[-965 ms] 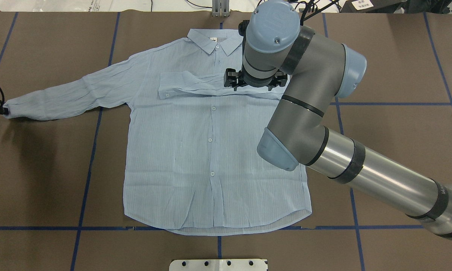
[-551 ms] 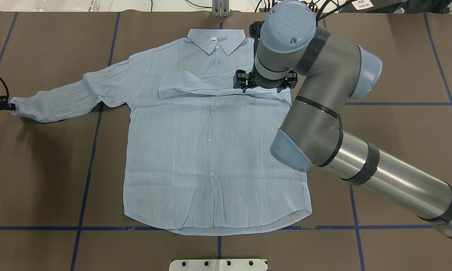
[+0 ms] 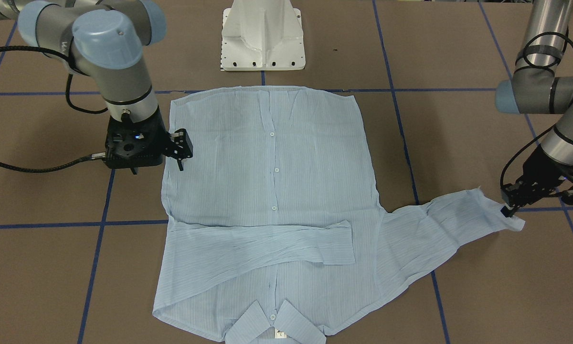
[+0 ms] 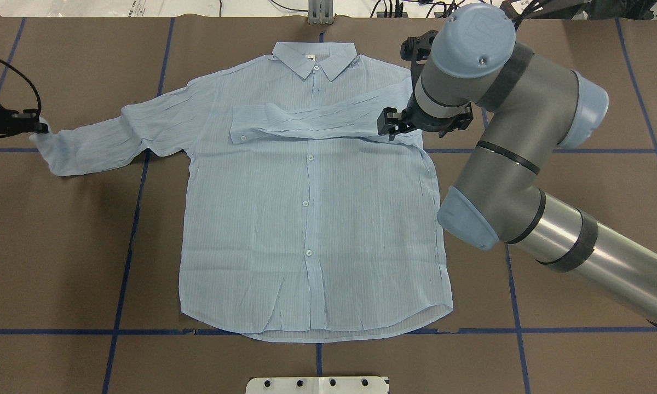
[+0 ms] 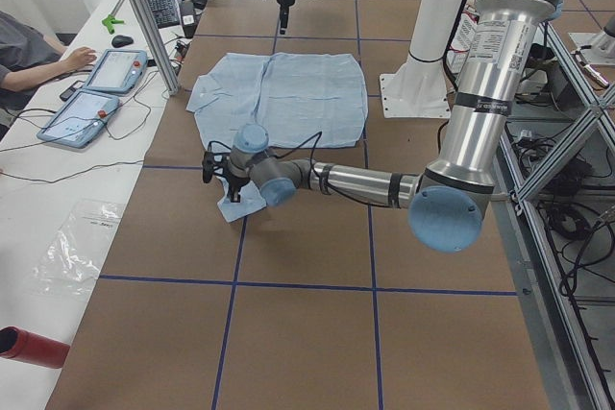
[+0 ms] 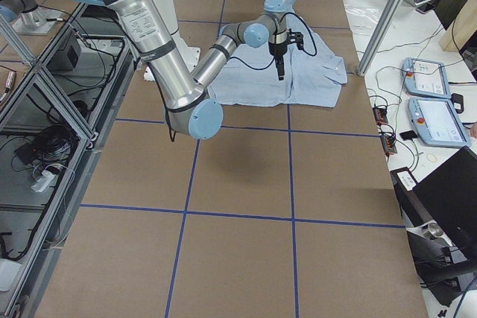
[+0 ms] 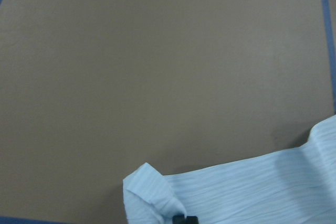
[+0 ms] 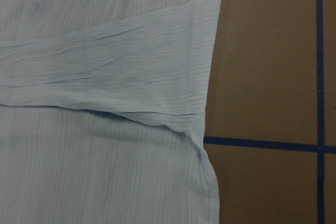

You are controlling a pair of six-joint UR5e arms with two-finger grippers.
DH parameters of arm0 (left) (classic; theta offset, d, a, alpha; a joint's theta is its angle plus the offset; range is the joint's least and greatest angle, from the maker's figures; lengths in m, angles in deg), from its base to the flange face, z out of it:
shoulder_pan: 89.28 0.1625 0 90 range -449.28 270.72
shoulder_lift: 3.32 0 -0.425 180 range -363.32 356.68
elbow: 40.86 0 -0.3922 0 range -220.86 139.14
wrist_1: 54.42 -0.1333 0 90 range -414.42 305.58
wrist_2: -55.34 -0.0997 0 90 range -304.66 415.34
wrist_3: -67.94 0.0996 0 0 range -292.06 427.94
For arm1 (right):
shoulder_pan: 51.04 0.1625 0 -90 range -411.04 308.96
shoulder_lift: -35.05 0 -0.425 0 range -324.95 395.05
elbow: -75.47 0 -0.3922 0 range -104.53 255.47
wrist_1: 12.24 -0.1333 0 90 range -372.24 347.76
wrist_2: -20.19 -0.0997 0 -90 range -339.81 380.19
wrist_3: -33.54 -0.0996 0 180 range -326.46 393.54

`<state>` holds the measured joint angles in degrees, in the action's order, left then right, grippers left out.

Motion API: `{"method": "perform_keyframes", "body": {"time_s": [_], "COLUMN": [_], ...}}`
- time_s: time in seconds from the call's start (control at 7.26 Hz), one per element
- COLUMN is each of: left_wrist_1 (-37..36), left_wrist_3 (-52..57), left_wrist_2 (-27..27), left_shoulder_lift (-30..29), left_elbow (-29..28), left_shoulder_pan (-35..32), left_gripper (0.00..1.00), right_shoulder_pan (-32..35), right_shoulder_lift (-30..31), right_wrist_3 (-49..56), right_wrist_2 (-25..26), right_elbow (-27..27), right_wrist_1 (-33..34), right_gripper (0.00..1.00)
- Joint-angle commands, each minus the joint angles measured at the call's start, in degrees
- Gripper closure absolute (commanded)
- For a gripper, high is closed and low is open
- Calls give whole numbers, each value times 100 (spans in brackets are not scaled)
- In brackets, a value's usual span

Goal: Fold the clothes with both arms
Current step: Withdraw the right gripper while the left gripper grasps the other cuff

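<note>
The right gripper, jaws apart, is backing off the shirt while the left gripper, clamped on the cuff, is drawing the limp, light sleeve inward, likely the best hold.

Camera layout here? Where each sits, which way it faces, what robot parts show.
Front-facing: across the table, down on the shirt; base at top, right arm view-left, left arm view-right.
Overhead: behind the base, forward and down; right arm large, left gripper at left edge.
Exterior left: table end; left arm near, right far.
Exterior right: opposite end; right arm near.
Left wrist: down on the cuff; two closed fingertips.
Right wrist: down on the folded sleeve; no robot part.
Shared: front-facing and overhead both show the pinched cuff.
</note>
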<state>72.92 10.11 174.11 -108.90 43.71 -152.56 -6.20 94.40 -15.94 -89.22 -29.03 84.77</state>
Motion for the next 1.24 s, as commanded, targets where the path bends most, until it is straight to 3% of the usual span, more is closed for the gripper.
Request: {"method": "perform_keyframes", "body": {"time_s": [0.0, 0.41, 0.69, 0.83, 1.1], "left_wrist_1": [-1656, -2038, -2038, -1978, -1532], "left_wrist_3": [-627, -2859, -4089, -4827, -5702], "left_wrist_2": [-12, -21, -274, -580, -1099], "left_shoulder_lift": [-873, -2286, -3279, -3641, -3768], "left_elbow": [795, 703, 177, 35, -132], "left_shoulder_pan": [9, 684, 1096, 1508, 1993], "left_gripper": [100, 100, 100, 100, 100], "right_shoulder_pan": [480, 1017, 1281, 1352, 1344], "right_shoulder_lift": [602, 1489, 2218, 2299, 2344], "right_wrist_3": [936, 1869, 2091, 2082, 2073], "right_wrist_2": [-307, -748, -1142, -1266, -1311], "right_elbow": [-124, -282, -213, -195, -151], "right_wrist_1": [2, -111, -1056, -1174, -1184], "right_gripper": [0, 0, 0, 0, 0]}}
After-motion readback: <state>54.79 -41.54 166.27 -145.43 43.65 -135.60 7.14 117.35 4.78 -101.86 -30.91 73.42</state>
